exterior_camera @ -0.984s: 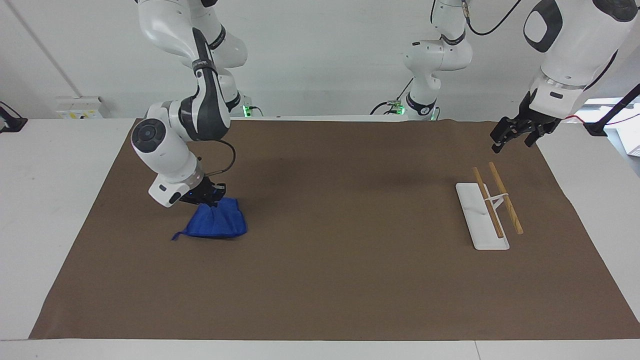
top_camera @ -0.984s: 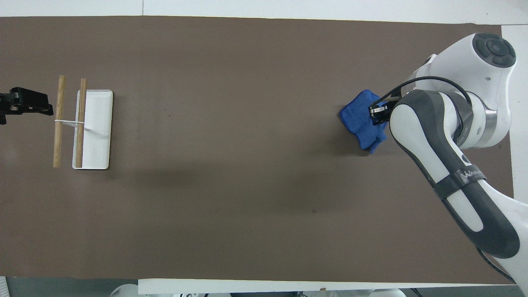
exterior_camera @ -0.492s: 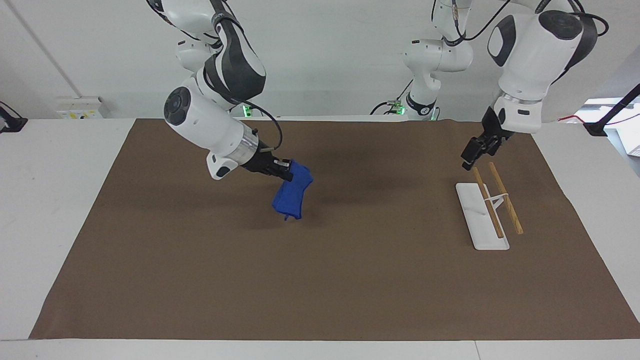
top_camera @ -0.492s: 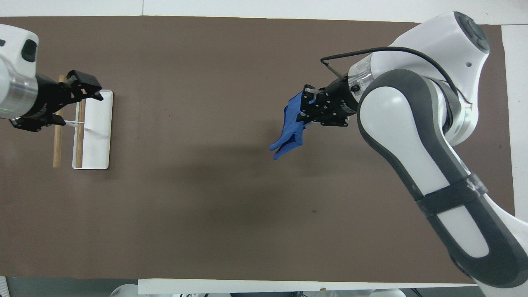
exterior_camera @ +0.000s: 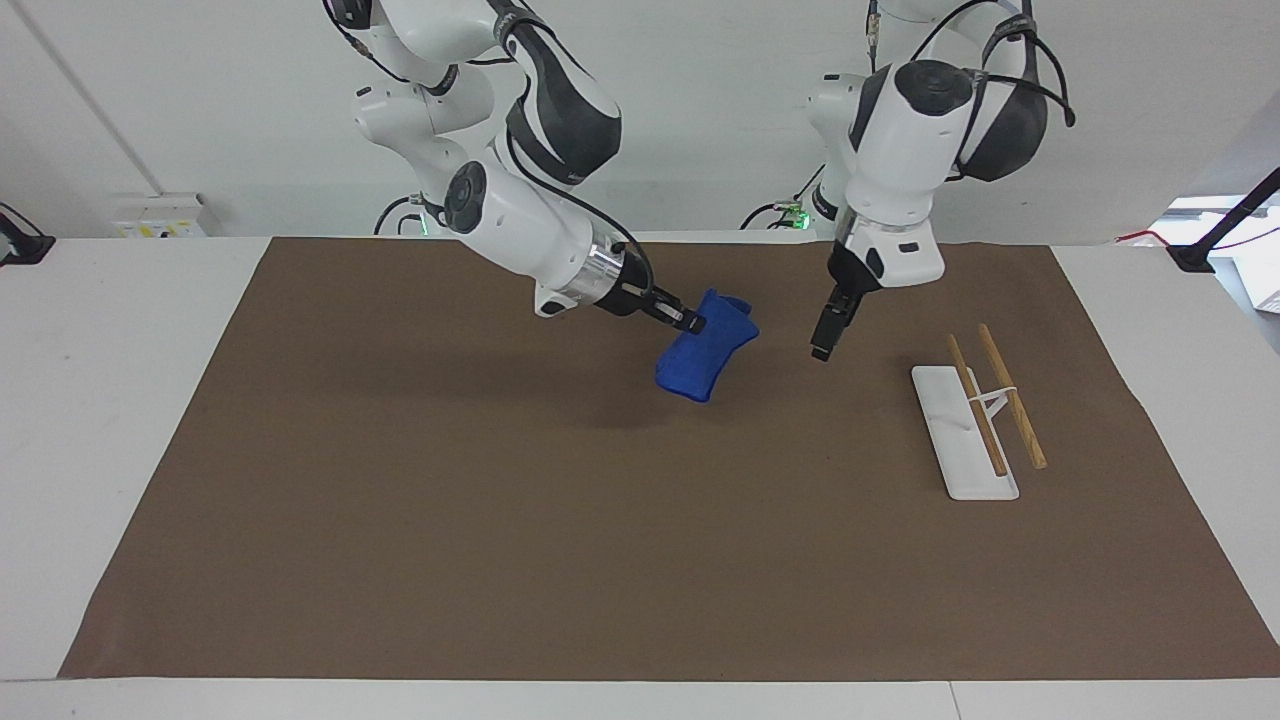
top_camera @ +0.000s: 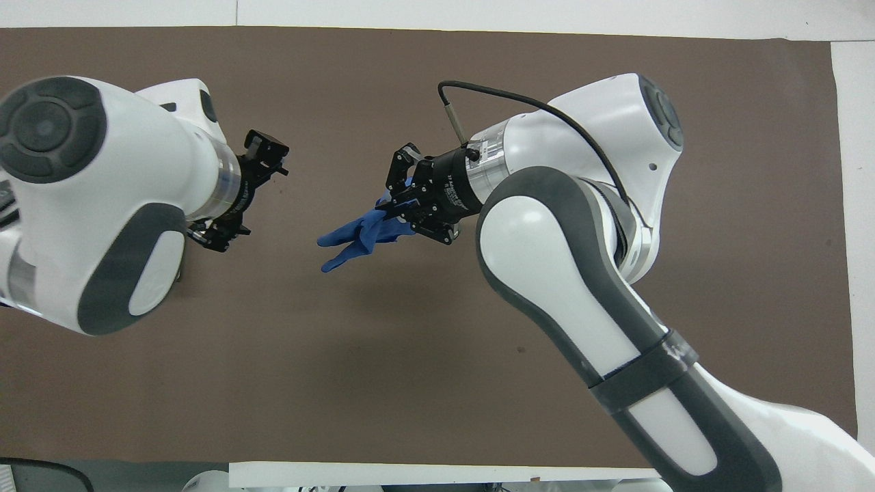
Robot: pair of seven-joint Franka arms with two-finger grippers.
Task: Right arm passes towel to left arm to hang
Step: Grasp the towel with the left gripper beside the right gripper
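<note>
Facing view: your right gripper [exterior_camera: 692, 323], clamped on the towel [exterior_camera: 703, 360], has carried it mid-table. Left gripper [exterior_camera: 823, 340], jaws open, has swung to its 3 o'clock.

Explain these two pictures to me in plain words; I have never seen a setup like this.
Two white robot arms work at a table covered by a brown mat. One picture looks at them from across the table, the other looks down from above their end. The right arm's tool is shut on a blue towel, held in the air over the mat's middle. The left arm's tool, open in the overhead picture, hangs close by without touching the towel. On the mat, toward the left arm's end, stands a small white rack with two wooden rods.
</note>
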